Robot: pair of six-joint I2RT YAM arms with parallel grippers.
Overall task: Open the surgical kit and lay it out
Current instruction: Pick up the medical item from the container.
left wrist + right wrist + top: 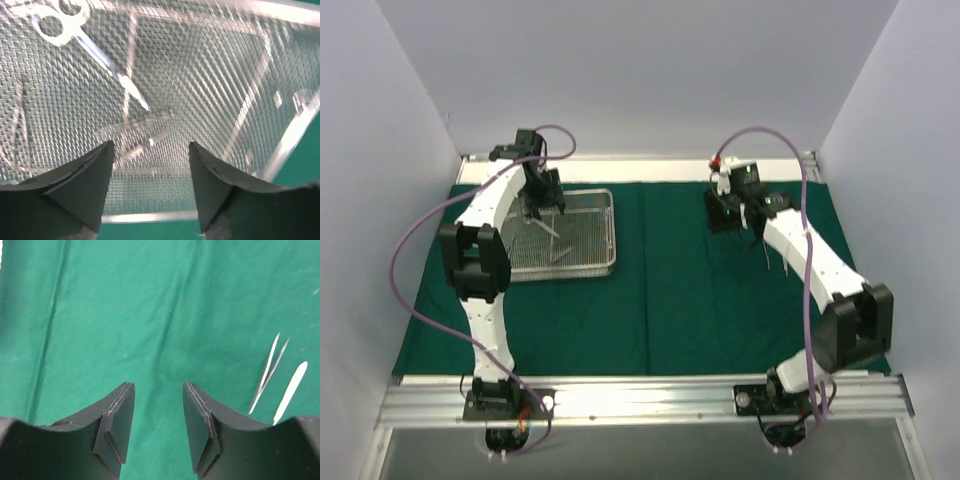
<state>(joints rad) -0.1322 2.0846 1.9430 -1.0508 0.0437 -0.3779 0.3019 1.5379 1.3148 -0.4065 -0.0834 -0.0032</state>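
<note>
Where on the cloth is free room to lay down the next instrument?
The wide strip of cloth between the tray and the right gripper is bare. It is crowded inside the tray and around the forceps beside that gripper.

A dark green cloth (670, 290) covers the table (620, 170). A wire-mesh tray (585, 215) lies on it, directly under the left gripper (150, 145). Forceps (268, 371) and a flat steel instrument (291, 390) lie just right of the right gripper (157, 385).
</note>
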